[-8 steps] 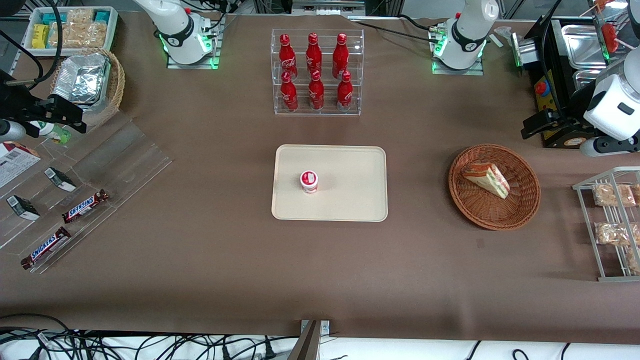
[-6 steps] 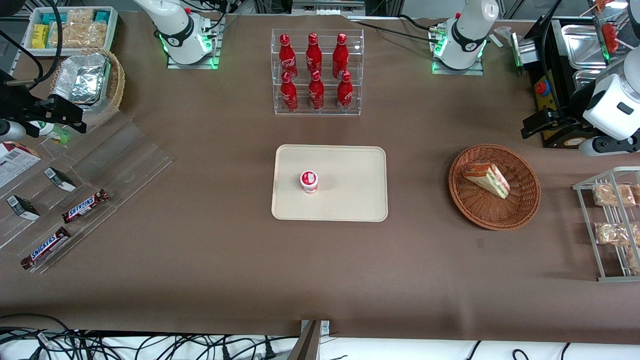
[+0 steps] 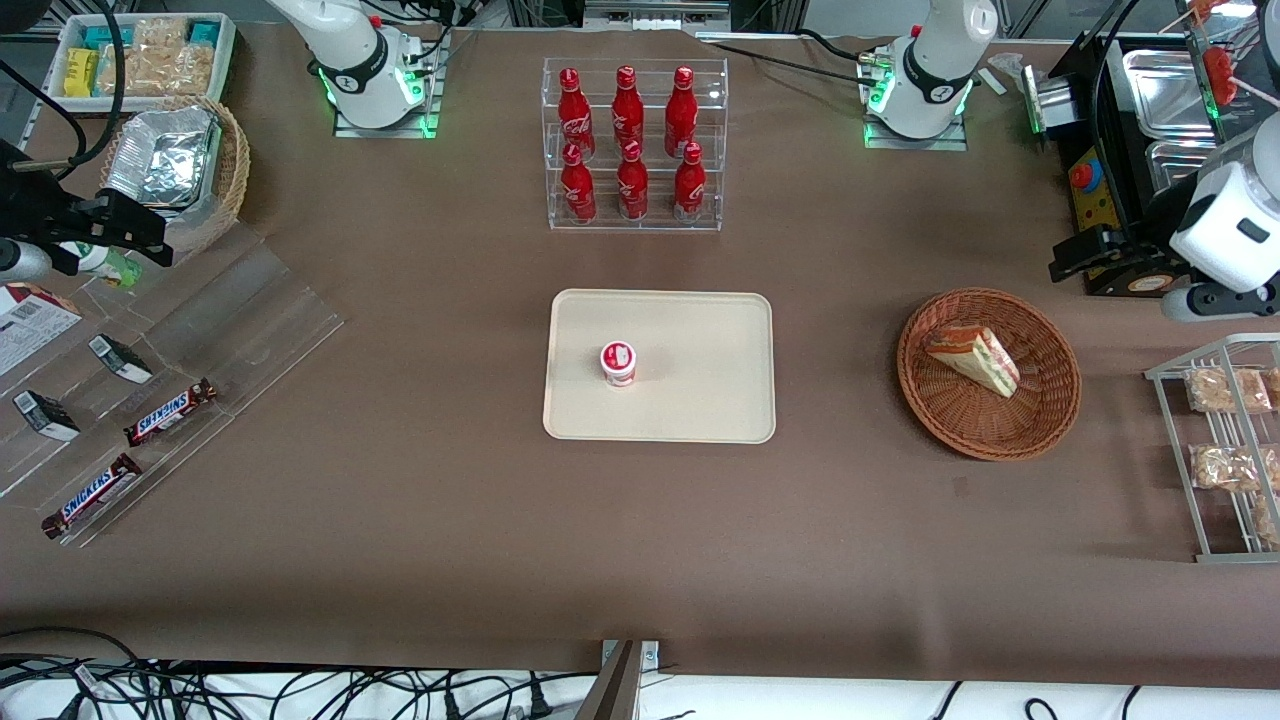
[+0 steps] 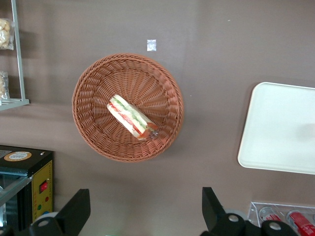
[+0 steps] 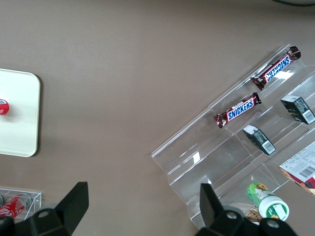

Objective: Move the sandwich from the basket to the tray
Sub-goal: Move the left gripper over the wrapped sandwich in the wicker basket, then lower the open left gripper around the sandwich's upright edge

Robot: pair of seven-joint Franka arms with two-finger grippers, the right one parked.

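Front view shows the sandwich (image 3: 972,360) lying inside the basket (image 3: 1040,420), toward the working arm's end of the table from the tray (image 3: 700,400), which carries a small red-and-white cup (image 3: 618,362). High above the basket and farther from the camera, the gripper (image 4: 145,216) hangs with fingers (image 4: 76,211) spread wide, holding nothing.

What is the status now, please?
Tool open, high above the table, beside the basket. Sandwich lies in basket, untouched. Tray holds one small cup; path unobstructed.
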